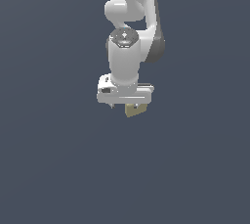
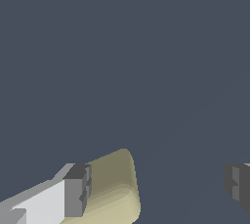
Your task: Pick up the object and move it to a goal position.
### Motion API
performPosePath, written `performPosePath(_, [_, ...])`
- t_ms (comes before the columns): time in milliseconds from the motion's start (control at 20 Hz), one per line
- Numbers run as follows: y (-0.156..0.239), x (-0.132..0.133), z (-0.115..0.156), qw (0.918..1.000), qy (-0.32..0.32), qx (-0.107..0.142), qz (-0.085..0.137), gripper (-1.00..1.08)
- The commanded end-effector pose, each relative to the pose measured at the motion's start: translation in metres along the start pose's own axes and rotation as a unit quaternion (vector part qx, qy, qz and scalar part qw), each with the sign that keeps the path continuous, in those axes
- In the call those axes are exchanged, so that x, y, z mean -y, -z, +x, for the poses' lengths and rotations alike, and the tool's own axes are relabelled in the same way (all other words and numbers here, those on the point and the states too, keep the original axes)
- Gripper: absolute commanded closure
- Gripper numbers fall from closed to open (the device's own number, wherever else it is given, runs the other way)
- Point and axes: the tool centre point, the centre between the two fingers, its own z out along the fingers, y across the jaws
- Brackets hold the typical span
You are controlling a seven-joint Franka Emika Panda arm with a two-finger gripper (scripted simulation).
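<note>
The object (image 2: 114,189) is a small tan block with rounded edges. In the wrist view it sits between my fingers, right beside one finger (image 2: 75,191) and well apart from the other. My gripper (image 2: 158,186) is open, its jaws wide and not clamped on the block. In the exterior view the object (image 1: 135,110) peeks out just under the white hand, and the gripper (image 1: 129,105) hangs over it with the arm pointing straight down. Whether the near finger touches the block I cannot tell.
A flat, plain dark grey-blue surface (image 1: 58,169) fills both views. The white arm (image 1: 128,32) rises out of the top of the exterior view.
</note>
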Motion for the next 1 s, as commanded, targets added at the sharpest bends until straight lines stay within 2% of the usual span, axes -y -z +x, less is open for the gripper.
performPosePath(0, [0.000, 0.000, 0.000, 1.0000, 0.000, 0.000, 0.000, -0.92])
performPosePath(500, [-0.003, -0.021, 0.002, 0.9998, -0.017, 0.005, 0.001, -0.92])
performPosePath(950, [-0.003, -0.021, 0.002, 0.9998, -0.018, 0.005, 0.001, -0.92])
